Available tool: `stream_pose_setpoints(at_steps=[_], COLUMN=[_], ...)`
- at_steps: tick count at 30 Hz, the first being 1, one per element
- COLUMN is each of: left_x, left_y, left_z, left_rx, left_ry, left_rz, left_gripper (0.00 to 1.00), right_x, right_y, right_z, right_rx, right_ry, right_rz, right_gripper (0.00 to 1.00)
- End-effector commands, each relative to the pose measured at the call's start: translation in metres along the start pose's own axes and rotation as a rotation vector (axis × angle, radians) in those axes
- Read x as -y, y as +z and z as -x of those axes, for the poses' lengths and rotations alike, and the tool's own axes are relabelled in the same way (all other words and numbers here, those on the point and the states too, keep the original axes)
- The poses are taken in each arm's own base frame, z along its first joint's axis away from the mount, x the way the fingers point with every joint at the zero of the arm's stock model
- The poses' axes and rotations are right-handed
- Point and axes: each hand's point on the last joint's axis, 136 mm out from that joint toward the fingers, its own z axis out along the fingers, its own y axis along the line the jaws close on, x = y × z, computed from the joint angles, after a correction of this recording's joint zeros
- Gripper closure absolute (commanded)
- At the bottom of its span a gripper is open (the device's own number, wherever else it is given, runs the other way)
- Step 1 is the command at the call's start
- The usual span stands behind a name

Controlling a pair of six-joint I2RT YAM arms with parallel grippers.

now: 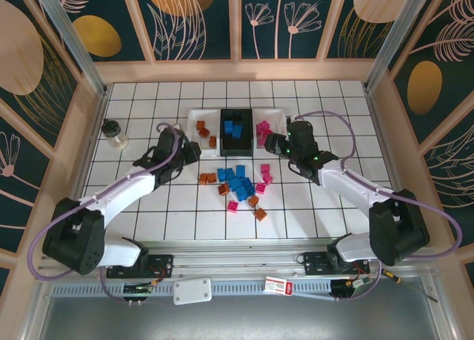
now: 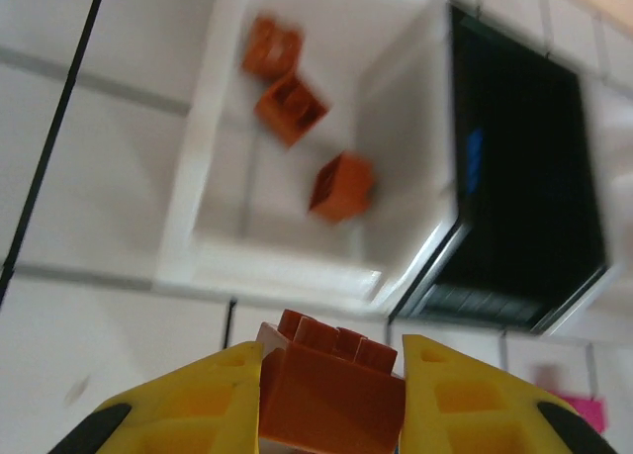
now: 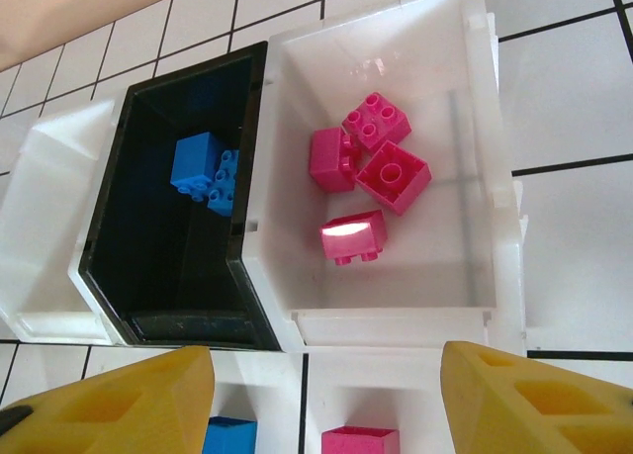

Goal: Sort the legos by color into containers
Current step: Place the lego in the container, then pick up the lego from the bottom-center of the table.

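Pinched in my left jaws, an orange brick (image 2: 331, 395) hangs short of the left tray (image 2: 267, 271), which holds three. My right jaws gape empty before the pink-filled tray (image 3: 396, 325). Over half the legos (image 1: 238, 184) litter the desk's (image 1: 296, 214) middle.

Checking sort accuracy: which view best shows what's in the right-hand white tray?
Right wrist: it looks straight into the white tray, with four pink bricks each distinct. Top external shows them small and bunched, beside the right end effector.
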Motion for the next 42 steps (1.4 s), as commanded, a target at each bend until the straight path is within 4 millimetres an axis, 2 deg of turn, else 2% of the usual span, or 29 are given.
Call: stream_pose_setpoints(at_steps=[1, 3, 5, 8, 11, 12, 13, 15, 17, 21, 22, 25, 28, 33, 37, 42], left_x=[0.007, 0.012, 0.015, 0.018, 0.031, 0.034, 0.037, 0.043, 0.049, 0.050, 0.047, 0.037, 0.026, 0.014, 0.007, 0.004], left_y=[0.023, 0.043, 0.061, 0.085, 0.087, 0.084, 0.081, 0.069, 0.051, 0.022, 0.015, -0.003, -0.017, -0.028, -0.027, -0.027], left_z=[0.029, 0.044, 0.051, 0.056, 0.064, 0.066, 0.067, 0.063, 0.053, 0.017, 0.004, -0.017, -0.029, -0.043, -0.051, -0.055], left_rx=[0.044, 0.061, 0.050, 0.032, 0.035, 0.038, 0.039, 0.034, 0.023, -0.016, -0.032, -0.050, -0.055, -0.062, -0.079, -0.091], left_ry=[0.005, 0.007, 0.006, 0.012, 0.015, 0.016, 0.015, 0.017, 0.023, 0.056, 0.064, 0.070, 0.066, 0.054, 0.046, 0.041], left_rz=[0.027, 0.039, 0.047, 0.058, 0.026, 0.010, -0.006, -0.046, -0.093, -0.138, -0.141, -0.147, -0.146, -0.153, -0.143, -0.138], left_gripper=[0.77, 0.77, 0.72, 0.52, 0.34, 0.29, 0.24, 0.18, 0.14, 0.08, 0.02, 0.02, 0.02, 0.02, 0.02, 0.02], right_x=[-0.001, 0.000, -0.002, -0.006, -0.011, -0.011, -0.012, -0.016, -0.020, -0.031, -0.032, -0.033, -0.034, -0.031, -0.038, -0.034], right_y=[-0.007, -0.010, -0.015, -0.022, -0.025, -0.026, -0.026, -0.025, -0.024, -0.028, -0.030, -0.037, -0.043, -0.037, -0.027, -0.014], right_z=[-0.001, -0.006, -0.011, -0.024, -0.045, -0.052, -0.061, -0.078, -0.099, -0.146, -0.158, -0.185, -0.204, -0.214, -0.212, -0.213], right_rx=[0.017, 0.010, 0.000, -0.029, -0.082, -0.099, -0.121, -0.161, -0.216, -0.345, -0.375, -0.436, -0.484, -0.480, -0.455, -0.452], right_ry=[0.011, 0.012, 0.005, -0.015, -0.046, -0.056, -0.070, -0.100, -0.143, -0.219, -0.239, -0.276, -0.289, -0.325, -0.344, -0.390], right_rz=[0.005, 0.005, 0.020, 0.041, 0.061, 0.061, 0.062, 0.067, 0.073, 0.102, 0.103, 0.098, 0.091, 0.053, 0.065, 0.017], right_gripper=[0.37, 0.37, 0.37, 0.36, 0.34, 0.34, 0.30, 0.29, 0.29, 0.30, 0.30, 0.30, 0.30, 0.33, 0.34, 0.38])
